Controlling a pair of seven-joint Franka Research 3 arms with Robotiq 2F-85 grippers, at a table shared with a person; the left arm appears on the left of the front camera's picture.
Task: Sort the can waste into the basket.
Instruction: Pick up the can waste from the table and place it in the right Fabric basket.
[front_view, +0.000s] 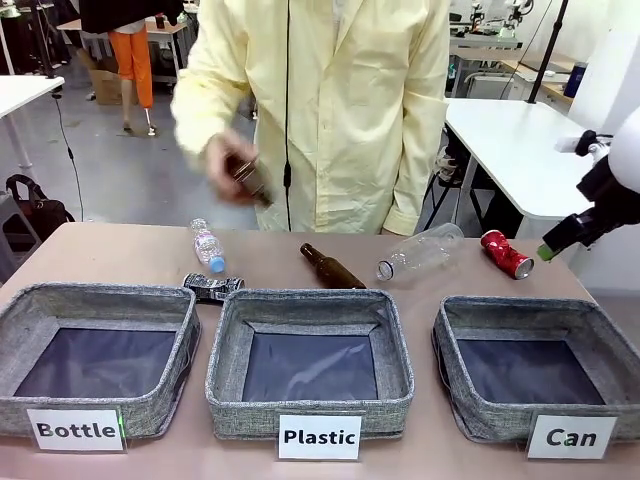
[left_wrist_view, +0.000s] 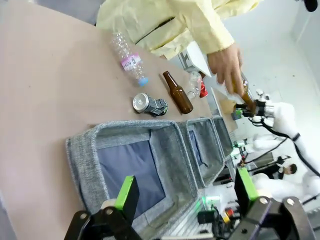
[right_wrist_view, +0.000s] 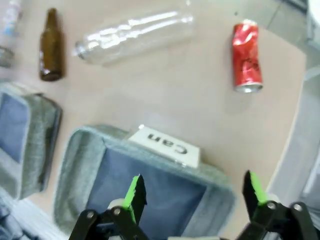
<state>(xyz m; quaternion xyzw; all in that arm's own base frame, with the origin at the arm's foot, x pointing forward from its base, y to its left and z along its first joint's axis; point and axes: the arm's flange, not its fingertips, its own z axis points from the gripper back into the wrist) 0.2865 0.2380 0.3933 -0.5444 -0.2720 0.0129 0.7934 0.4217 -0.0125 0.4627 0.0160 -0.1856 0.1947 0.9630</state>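
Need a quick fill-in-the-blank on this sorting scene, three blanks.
1. The red can lies behind the basket labelled ____.
2. The person's hand holds a brown ____.
3. The right gripper is ____, holding nothing.
Missing words: Can; bottle; open.

Black left gripper (left_wrist_view: 186, 189), green pads (left_wrist_view: 126, 194)

1. Three grey fabric bins are sitting in a row: the "Bottle" bin (front_view: 60, 292), the "Plastic" bin (front_view: 310, 298) and the "Can" basket (front_view: 520, 305).
2. Two crushed cans are lying on the table (front_view: 120, 250): the red can (front_view: 507, 254) at the "Can" basket's 12 o'clock, and the black can (front_view: 212, 288) at the "Plastic" bin's 10 o'clock.
3. Two clear plastic bottles are lying down: the small blue-capped bottle (front_view: 208, 246) and the larger bottle (front_view: 420, 252).
4. Two brown glass bottles are showing: the lying brown bottle (front_view: 332, 267), and the held brown bottle (front_view: 252, 182), which is sitting in the person's hand (front_view: 225, 160).
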